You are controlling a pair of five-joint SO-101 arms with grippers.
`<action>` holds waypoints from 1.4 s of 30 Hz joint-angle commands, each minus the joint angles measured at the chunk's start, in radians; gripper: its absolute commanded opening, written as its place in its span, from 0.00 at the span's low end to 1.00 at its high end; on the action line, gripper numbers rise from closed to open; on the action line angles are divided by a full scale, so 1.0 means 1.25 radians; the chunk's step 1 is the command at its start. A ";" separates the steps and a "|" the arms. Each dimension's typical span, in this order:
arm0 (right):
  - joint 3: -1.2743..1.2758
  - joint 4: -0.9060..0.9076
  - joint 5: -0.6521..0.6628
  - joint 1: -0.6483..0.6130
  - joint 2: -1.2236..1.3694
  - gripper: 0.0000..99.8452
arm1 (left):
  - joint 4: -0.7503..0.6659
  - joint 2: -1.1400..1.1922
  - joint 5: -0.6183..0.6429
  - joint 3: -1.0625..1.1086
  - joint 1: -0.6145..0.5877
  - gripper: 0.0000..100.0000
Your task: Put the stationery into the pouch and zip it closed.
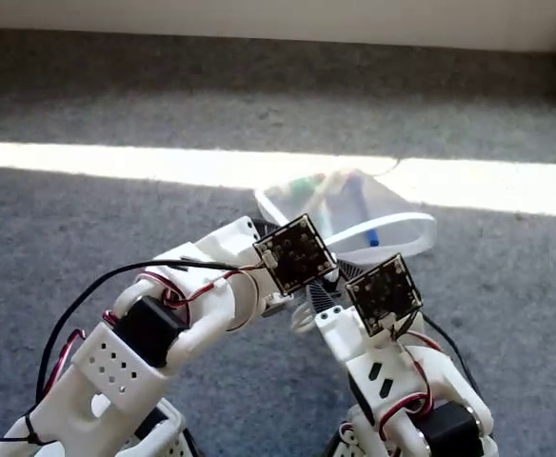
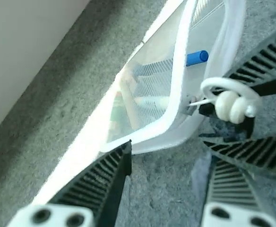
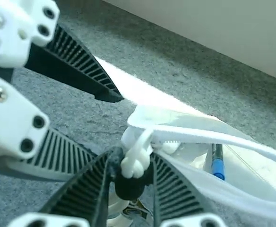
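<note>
Clearly, the right wrist view shows right jaws clamping the zipper pull [image 3: 136,158]; left jaws gape.

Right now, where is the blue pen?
In the right wrist view, the blue pen lies inside the clear pouch, close to the zipper pull pinched by the right gripper.

Indoor rm: grey carpet [image 1: 116,105] w/ sun strip [image 1: 116,157], pale wall [image 1: 259,14].

Translucent white-edged pouch [image 1: 327,202], blue pen [image 2: 197,57], white zipper pull [image 3: 137,156], grey carpet [image 1: 116,95].
</note>
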 commanded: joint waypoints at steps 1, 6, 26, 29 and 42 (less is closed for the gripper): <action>-0.055 0.018 -0.002 0.004 -0.006 0.00 | -0.059 -0.017 -0.002 0.008 0.010 0.25; -0.055 0.029 -0.004 0.004 -0.009 0.00 | -0.151 -0.021 0.001 0.062 0.031 0.25; -0.050 0.028 -0.009 0.004 -0.013 0.00 | -0.408 -0.024 0.001 0.238 0.142 0.08; -0.050 0.023 -0.010 0.006 -0.013 0.00 | -0.405 -0.044 -0.001 0.244 0.141 0.01; -0.050 -0.106 -0.103 0.126 -0.013 0.00 | -0.327 -0.137 0.001 0.261 0.125 0.01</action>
